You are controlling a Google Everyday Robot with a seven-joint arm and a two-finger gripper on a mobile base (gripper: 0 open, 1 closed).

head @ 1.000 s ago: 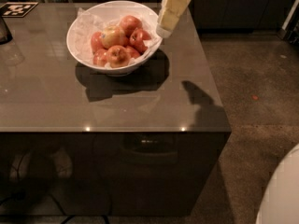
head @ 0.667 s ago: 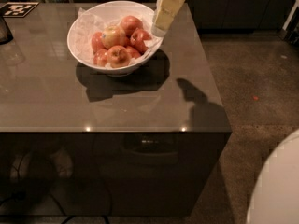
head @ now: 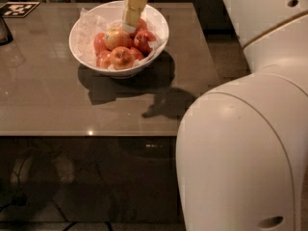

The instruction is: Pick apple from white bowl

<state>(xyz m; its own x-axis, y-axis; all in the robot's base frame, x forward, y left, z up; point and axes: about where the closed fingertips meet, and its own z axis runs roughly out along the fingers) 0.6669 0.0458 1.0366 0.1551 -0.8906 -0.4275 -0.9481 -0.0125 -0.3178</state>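
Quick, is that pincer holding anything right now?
Pincer: high over the white bowl, well above the pale apple; it is holding nothing; whether it is open or closed cannot be told.

- just the one camera, mounted high, looking down and forward over the table point(head: 53, 105)
- robot's own white arm point(head: 240, 153) looms close on the right
- white bowl point(head: 76, 49) sits mid-distance up top, gripper point(head: 129, 24) over its far side

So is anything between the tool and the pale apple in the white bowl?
Nothing visible does. The tool hangs over the white bowl, well above the pale apple; the red apples lie beside it, not on top.
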